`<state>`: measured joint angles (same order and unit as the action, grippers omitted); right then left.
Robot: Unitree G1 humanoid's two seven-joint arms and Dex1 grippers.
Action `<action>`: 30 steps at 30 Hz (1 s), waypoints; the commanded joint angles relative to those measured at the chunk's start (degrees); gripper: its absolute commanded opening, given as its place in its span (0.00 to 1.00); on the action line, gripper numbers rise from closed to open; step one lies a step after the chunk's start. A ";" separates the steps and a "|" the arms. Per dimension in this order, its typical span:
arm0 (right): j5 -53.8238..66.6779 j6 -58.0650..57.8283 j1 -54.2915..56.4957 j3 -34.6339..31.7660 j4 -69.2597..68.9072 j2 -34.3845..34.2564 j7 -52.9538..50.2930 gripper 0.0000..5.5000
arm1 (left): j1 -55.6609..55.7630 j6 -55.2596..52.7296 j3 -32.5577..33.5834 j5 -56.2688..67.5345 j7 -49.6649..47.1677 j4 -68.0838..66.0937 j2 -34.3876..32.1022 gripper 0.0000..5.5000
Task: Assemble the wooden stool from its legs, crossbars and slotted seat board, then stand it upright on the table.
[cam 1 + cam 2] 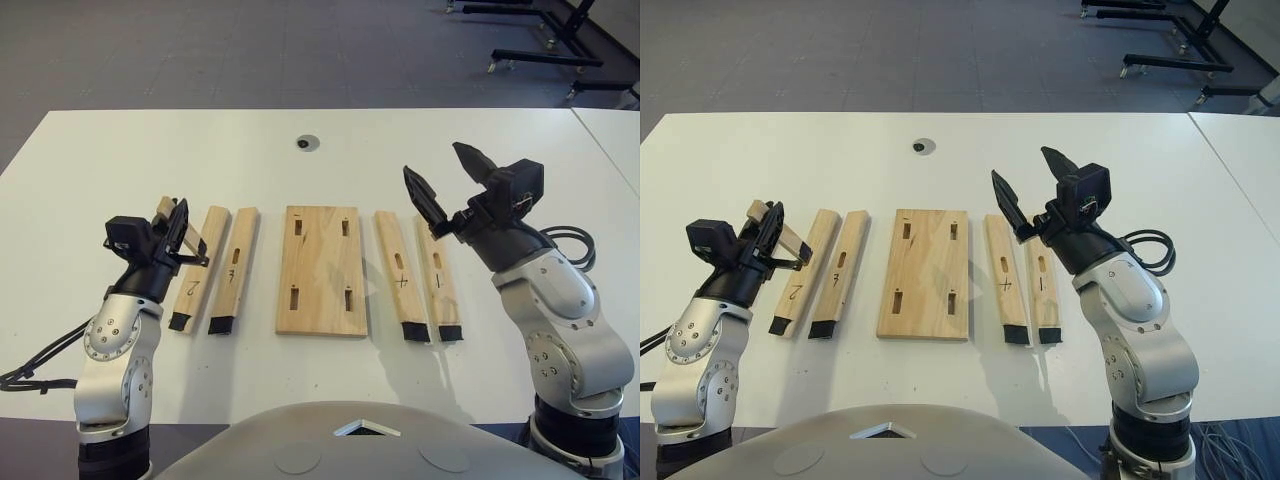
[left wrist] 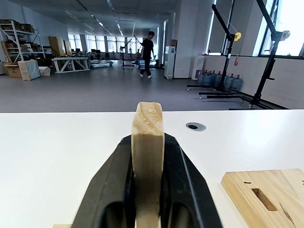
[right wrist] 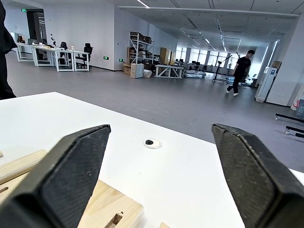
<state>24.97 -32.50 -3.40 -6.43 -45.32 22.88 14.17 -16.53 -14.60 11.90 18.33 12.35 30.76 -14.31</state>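
Observation:
The slotted seat board lies flat in the middle of the white table. To its left lie two legs with black ends, and two more legs lie to its right. My left gripper hovers at the left of the row, shut on a short wooden crossbar that sticks out past its fingers. Above the far ends of the right-hand legs, my right gripper is open and holds nothing.
A round cable hole sits in the table beyond the board. A second table adjoins on the right. Black stand bases are on the floor behind. Bare tabletop surrounds the parts.

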 commanded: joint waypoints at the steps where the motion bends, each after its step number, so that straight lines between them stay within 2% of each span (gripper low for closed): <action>1: 1.14 -0.90 1.13 0.02 0.75 -0.85 -0.28 0.71 | 1.70 1.21 0.56 -1.19 0.23 -2.95 -0.53 0.07; 12: 0.54 0.01 1.97 -0.05 2.48 -1.36 -0.12 0.71 | 0.90 2.39 -1.53 -1.62 0.73 -4.73 1.55 0.07; 30: 1.75 -0.94 2.53 -0.95 1.89 -3.05 -1.30 0.71 | 0.60 1.44 -1.40 -2.56 1.23 -4.47 0.35 0.07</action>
<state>25.99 -32.43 -1.61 -6.90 -42.94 19.52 13.21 -15.27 -12.60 11.01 16.20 13.50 26.11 -14.05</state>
